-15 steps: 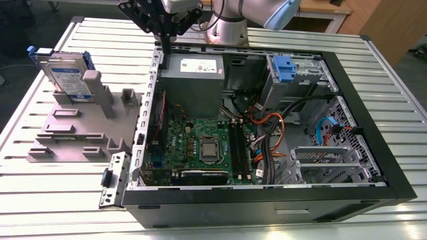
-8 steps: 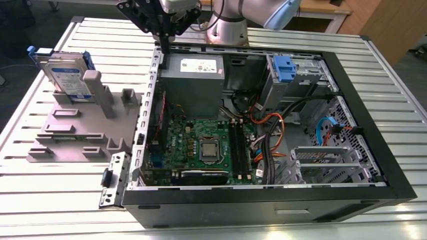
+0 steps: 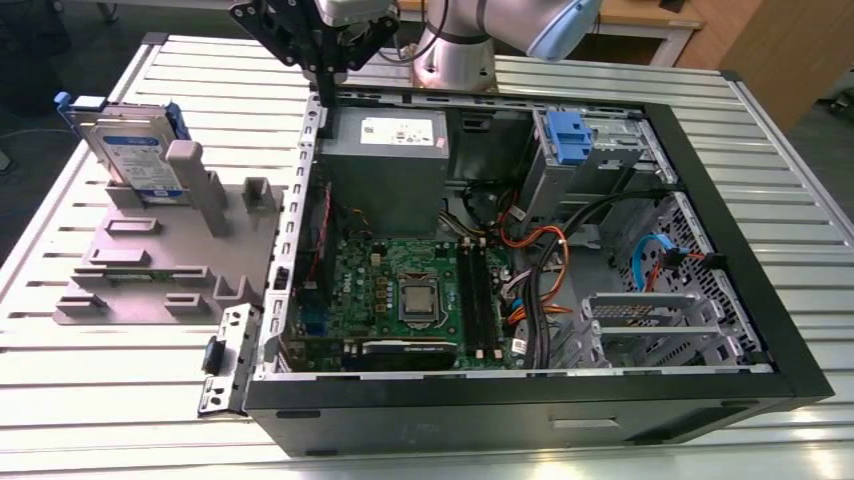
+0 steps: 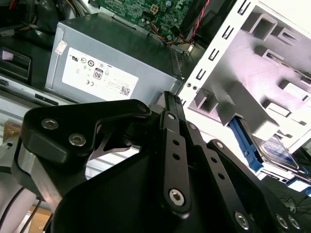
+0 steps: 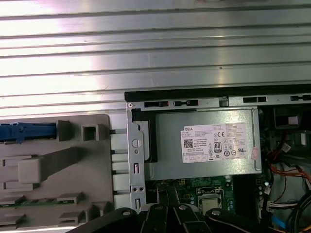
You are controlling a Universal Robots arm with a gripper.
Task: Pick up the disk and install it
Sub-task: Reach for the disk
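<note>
**Q:** Where is the disk, and what is the gripper doing?

**A:** The disk [image 3: 134, 150] stands on edge in a slot of a grey fixture [image 3: 200, 250]. The fixture lies on the bench [image 3: 107, 400] toward its far corner on the exterior view's left, just beside the open computer case [image 3: 534, 400]. The gripper [image 3: 326, 72] hangs above the case's far wall, over the power supply [image 3: 387, 150] and well apart from the disk. It looks closed and holds nothing.

**Q:** Which way does the disk point?

**A:** Its labelled broad face looks toward the bench's near edge. In the first wrist view its blue bracket [image 5: 26, 131] shows as a thin strip running parallel to the case's far wall. The long axis seems roughly vertical, as if the disk rests on a short end. The slot hides the bottom, so that is a judgement.

**Q:** How should the pickup be done well?

**A:** The step in hand appears to be the reach. The gripper would likely need to open wide enough for the disk's thin dimension and line up with that strip. It should come down from above and close on the two broad faces near the top edge. A tall grey post [image 3: 187, 180] of the fixture stands just beside the disk and could be struck. A straight lift should keep the disk from jamming in the slot
</note>
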